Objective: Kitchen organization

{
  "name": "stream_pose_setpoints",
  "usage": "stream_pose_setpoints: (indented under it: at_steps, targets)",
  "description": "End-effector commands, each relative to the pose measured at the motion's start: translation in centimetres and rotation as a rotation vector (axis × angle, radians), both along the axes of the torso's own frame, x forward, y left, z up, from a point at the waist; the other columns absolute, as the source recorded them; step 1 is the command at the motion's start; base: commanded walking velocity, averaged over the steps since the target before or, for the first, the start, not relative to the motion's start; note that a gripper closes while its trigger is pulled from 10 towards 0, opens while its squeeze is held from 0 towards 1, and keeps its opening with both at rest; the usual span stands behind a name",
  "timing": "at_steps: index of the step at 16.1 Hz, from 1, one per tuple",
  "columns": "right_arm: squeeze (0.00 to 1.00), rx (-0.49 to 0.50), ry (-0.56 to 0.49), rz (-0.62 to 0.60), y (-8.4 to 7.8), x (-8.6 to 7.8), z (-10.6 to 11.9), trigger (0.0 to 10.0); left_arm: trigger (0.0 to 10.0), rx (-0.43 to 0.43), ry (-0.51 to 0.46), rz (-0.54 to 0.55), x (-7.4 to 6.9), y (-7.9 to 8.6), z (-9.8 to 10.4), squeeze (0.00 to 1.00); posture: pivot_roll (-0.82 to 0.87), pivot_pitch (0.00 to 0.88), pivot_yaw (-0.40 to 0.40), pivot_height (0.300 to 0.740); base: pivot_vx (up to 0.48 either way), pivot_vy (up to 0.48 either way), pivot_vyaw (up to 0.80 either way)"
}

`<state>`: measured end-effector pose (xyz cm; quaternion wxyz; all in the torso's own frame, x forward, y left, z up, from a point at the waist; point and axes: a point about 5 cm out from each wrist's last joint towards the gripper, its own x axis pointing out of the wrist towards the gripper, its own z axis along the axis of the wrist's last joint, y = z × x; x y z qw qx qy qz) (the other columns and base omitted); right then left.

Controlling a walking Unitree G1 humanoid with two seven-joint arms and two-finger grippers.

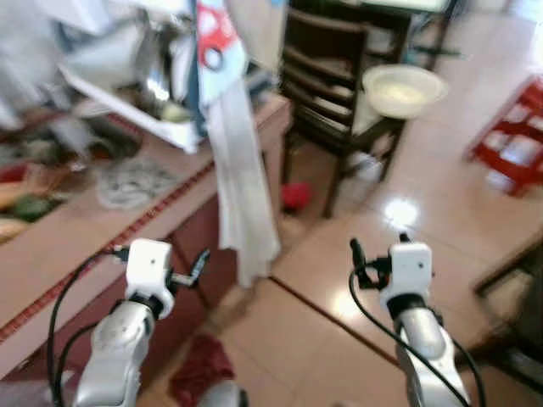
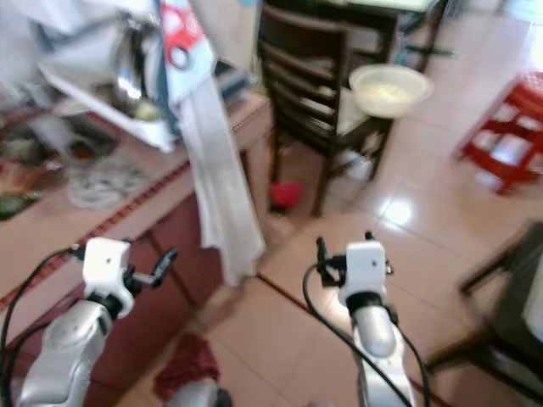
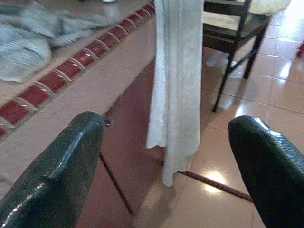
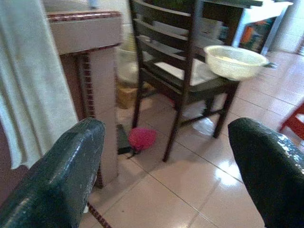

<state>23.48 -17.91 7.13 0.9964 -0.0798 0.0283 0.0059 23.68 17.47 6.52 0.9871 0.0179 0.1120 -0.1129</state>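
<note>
Jaws gape on both grippers; white towel (image 1: 240,195) hangs.

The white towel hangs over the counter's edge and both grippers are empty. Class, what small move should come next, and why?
Probably ease the left gripper forward toward the white towel. Its jaws stand open and empty, and the towel hangs off the counter just ahead of it. The right gripper, also open, faces the chair and the bowl on its seat, farther from the counter.

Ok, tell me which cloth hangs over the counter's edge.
The long white towel drapes off the counter toward the floor; the grey rag lies crumpled on top.
</note>
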Motion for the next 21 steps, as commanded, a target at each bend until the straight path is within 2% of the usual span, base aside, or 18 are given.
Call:
stream_pose_setpoints:
  at_steps: [1, 3, 4, 6, 9, 12, 14, 18, 20, 21]
  targets:
    - [0.00, 0.002, 0.002, -0.028, -0.4, 0.1, 0.0, 10.0, 10.0, -0.003, -0.030, 0.017, 0.2, 0.3, 0.4, 0.00, -0.03, 0.000, 0.072, 0.740, 0.000, 0.000, 0.80]
    - [0.00, 0.005, 0.001, -0.034, -0.2, 0.3, -0.1, 10.0, 10.0, -0.013, -0.070, 0.050, 0.5, 0.8, 1.0, 0.00, -0.04, 0.000, 0.074, 0.740, 0.000, 0.000, 0.80]
    - [0.00, 0.010, -0.002, -0.032, 0.1, 0.3, 0.1, 10.0, 10.0, -0.006, -0.060, 0.064, 0.6, 0.9, 1.0, 0.00, -0.03, 0.000, 0.067, 0.740, 0.000, 0.000, 0.80]
    - [0.00, 0.008, -0.003, 0.007, 0.7, 0.1, 0.3, 10.0, 10.0, -0.016, -0.060, 0.043, 0.5, 0.2, 1.3, 0.00, -0.03, 0.000, 0.065, 0.740, 0.000, 0.000, 0.80]
    - [0.00, 0.010, 0.014, -0.008, 0.2, -0.1, -0.3, 10.0, 10.0, -0.041, -0.060, 0.031, 0.4, -0.5, 1.5, 0.00, 0.00, 0.000, 0.059, 0.740, 0.000, 0.000, 0.80]
    - [0.00, 0.005, 0.004, 0.032, 1.1, 0.7, 0.1, 10.0, 10.0, -0.030, -0.044, 0.049, 0.4, 0.2, 1.2, 0.00, -0.02, 0.000, 0.043, 0.740, 0.000, 0.000, 0.80]
    - [0.00, 0.000, 0.005, 0.020, 0.5, 0.5, 0.2, 10.0, 10.0, -0.015, -0.026, 0.066, 0.4, 0.5, 0.5, 0.00, -0.04, 0.000, 0.038, 0.740, 0.000, 0.000, 0.80]
    - [0.00, -0.034, 0.003, -0.014, -0.9, 0.2, 0.0, 10.0, 10.0, -0.009, -0.060, 0.042, 1.1, -0.8, 1.0, 0.00, -0.03, 0.000, 0.059, 0.740, 0.000, 0.000, 0.80]
    - [0.00, 0.016, 0.002, -0.034, -1.2, 0.3, 0.4, 10.0, 10.0, -0.022, -0.115, 0.079, 0.4, 0.2, 2.1, 0.00, -0.01, 0.000, 0.055, 0.740, 0.000, 0.000, 0.71]
    - [0.00, 0.029, 0.018, -0.063, -1.5, 0.3, 0.0, 10.0, 10.0, -0.011, -0.110, 0.086, 0.1, 0.5, 1.8, 0.00, -0.01, 0.000, 0.062, 0.740, 0.000, 0.000, 0.00]
